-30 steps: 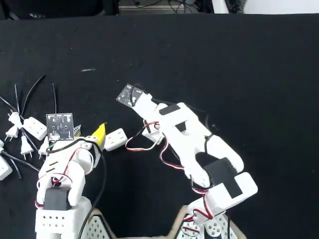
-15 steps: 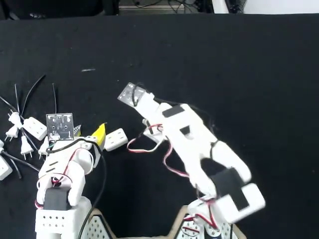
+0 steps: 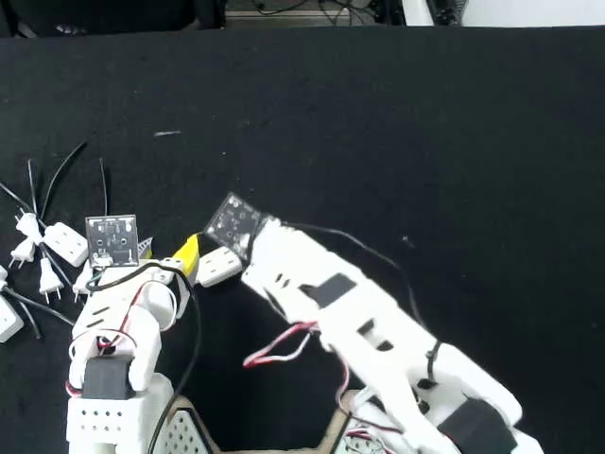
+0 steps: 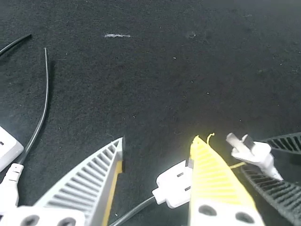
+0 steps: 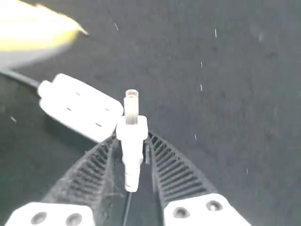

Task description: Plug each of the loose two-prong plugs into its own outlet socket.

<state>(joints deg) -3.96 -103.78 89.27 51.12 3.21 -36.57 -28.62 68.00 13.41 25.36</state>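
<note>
A black matte cloth covers the whole counter (image 3: 425, 142). Behind its far edge lie dark cables (image 3: 321, 9) and a white surface (image 3: 529, 11).

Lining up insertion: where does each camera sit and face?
High view: fixed overhead, facing down on the table; left arm, right arm show.
Left wrist view: on that wrist, facing the table past the open left pincer.
Right wrist view: on that wrist, looking along the right pincer shut on the plug.
All three share the socket block.
</note>
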